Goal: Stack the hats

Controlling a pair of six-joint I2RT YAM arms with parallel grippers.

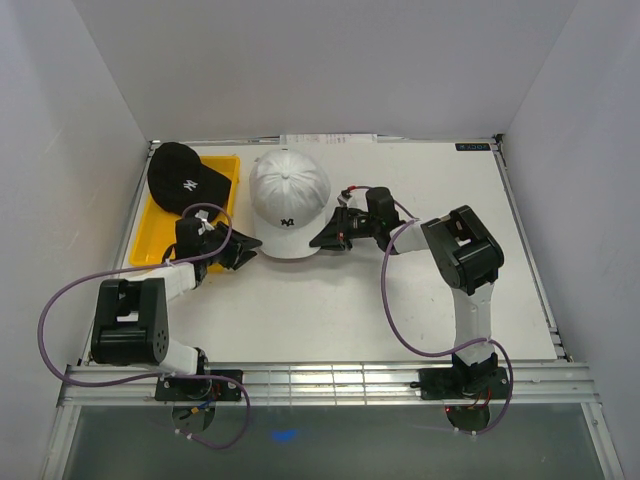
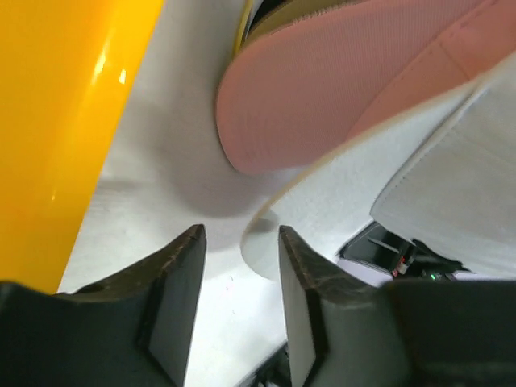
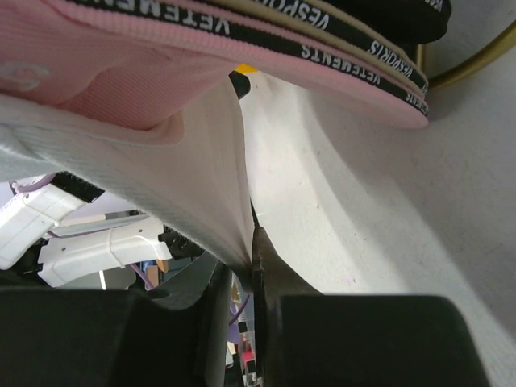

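Observation:
A white cap [image 1: 288, 195] with a small dark logo lies on top of a stack at mid-table. Under it the right wrist view shows a pink cap [image 3: 121, 72], a tan edge and a black cap [image 3: 387, 16]. My right gripper [image 1: 323, 238] is shut on the white cap's side edge [image 3: 185, 193], its jaws [image 3: 246, 270] pinching the fabric. My left gripper [image 1: 243, 250] is open [image 2: 240, 235], just short of the white brim [image 2: 339, 193], with the pink brim [image 2: 322, 89] above. Another black cap [image 1: 180, 178] with a white logo lies in the yellow tray.
The yellow tray [image 1: 160, 235] stands at the back left, close beside my left gripper, and also shows in the left wrist view [image 2: 56, 105]. A gold wire [image 3: 476, 56] shows under the stack. White walls enclose the table on three sides.

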